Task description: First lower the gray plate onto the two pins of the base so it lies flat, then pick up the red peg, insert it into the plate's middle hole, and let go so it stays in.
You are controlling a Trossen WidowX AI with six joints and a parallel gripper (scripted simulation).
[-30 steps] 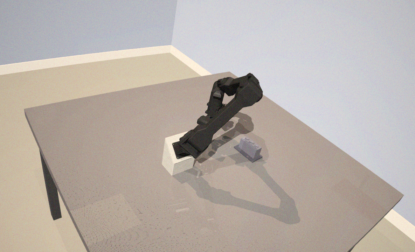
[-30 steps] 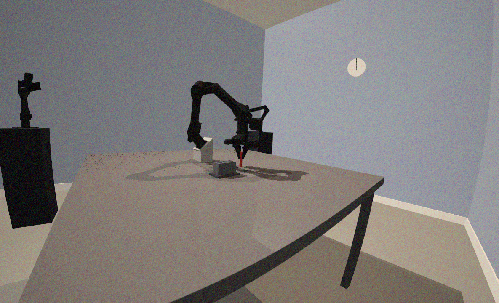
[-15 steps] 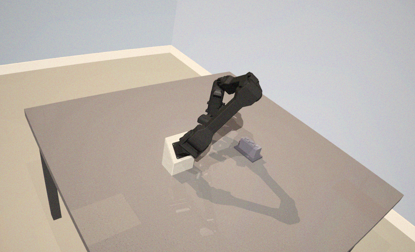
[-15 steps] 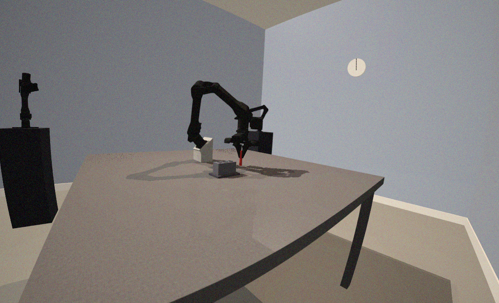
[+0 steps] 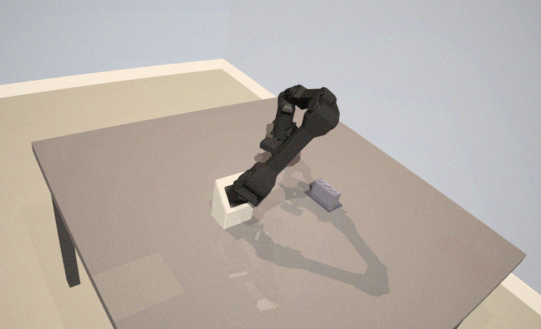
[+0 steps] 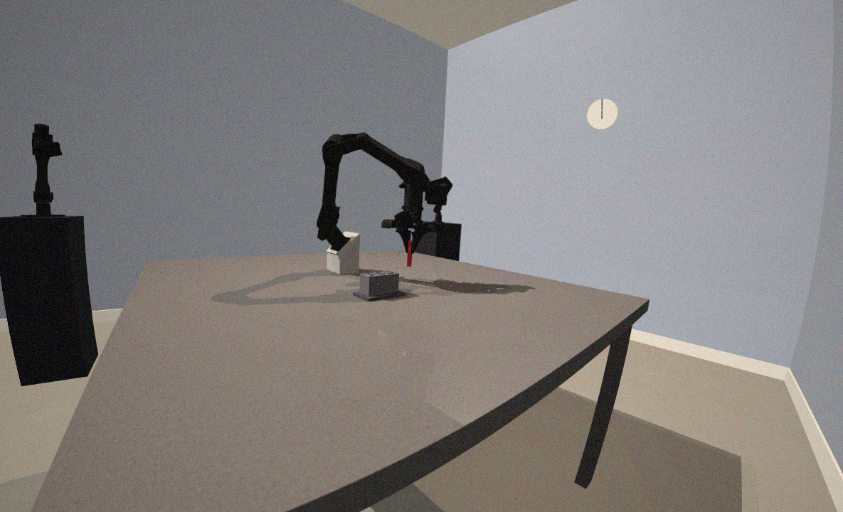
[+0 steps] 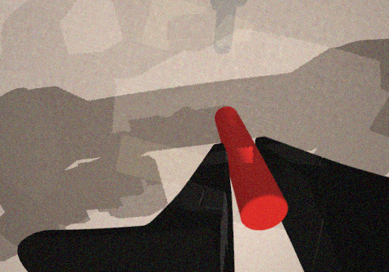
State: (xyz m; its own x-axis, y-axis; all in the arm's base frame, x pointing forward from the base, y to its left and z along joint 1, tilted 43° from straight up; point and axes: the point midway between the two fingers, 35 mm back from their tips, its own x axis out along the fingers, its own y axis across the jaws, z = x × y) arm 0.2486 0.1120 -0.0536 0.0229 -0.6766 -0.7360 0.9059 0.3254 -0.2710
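Note:
My gripper (image 7: 239,150) (image 6: 407,237) is shut on the red peg (image 7: 250,177) (image 6: 408,254). The peg hangs upright from the fingers, clear above the table top. The base stands on top of the gray plate, which lies flat on the table in front of and to the left of the peg in the exterior view. In the top view the arm hides the fingers and the peg. The base and plate are out of the wrist view.
The arm's white mount (image 5: 228,213) (image 6: 346,256) stands near the table's middle, close to the base. A black pedestal (image 6: 42,292) with another arm stands off the table at the left. A black box (image 6: 447,240) stands behind the table.

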